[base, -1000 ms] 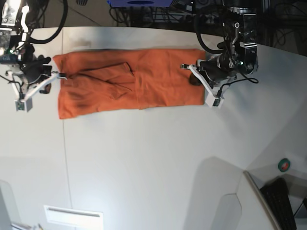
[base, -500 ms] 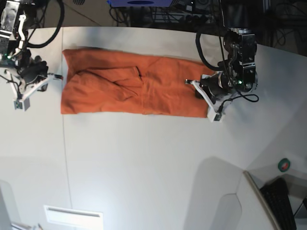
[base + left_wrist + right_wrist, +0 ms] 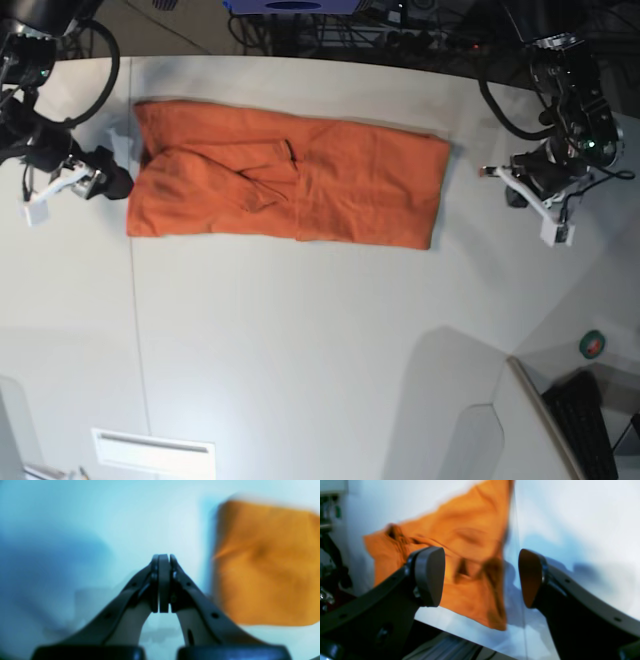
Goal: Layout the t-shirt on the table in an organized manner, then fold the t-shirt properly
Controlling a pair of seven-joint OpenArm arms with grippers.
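Left wrist view: the left gripper (image 3: 163, 585) is clenched, its two jaws pressed flat together with nothing between them. It hangs over bare white table (image 3: 75, 517). The orange t-shirt (image 3: 265, 565) lies to the right of the jaws, apart from them; the picture is blurred, so cloth detail cannot be read.

Right wrist view: the right gripper (image 3: 481, 577) stands released, its two dark pads set wide apart and empty. The t-shirt (image 3: 460, 562) lies beyond the gap and partly behind the left pad, flat on the table (image 3: 570, 517), with creases near its nearer end. No cloth touches either pad, as far as the blur allows.

Base view: the t-shirt (image 3: 285, 175) lies as a long folded band across the far part of the table (image 3: 300, 350), flat, with a small fold ridge near its middle. The left gripper (image 3: 520, 190) sits at the right of the scene, just off the band's right end, its arm reaching in from the far right edge with the wrist bent downward. The right gripper (image 3: 70, 185) sits at the left of the scene, just beside the band's left end, its arm coming down from the far left corner. Neither gripper holds the cloth.
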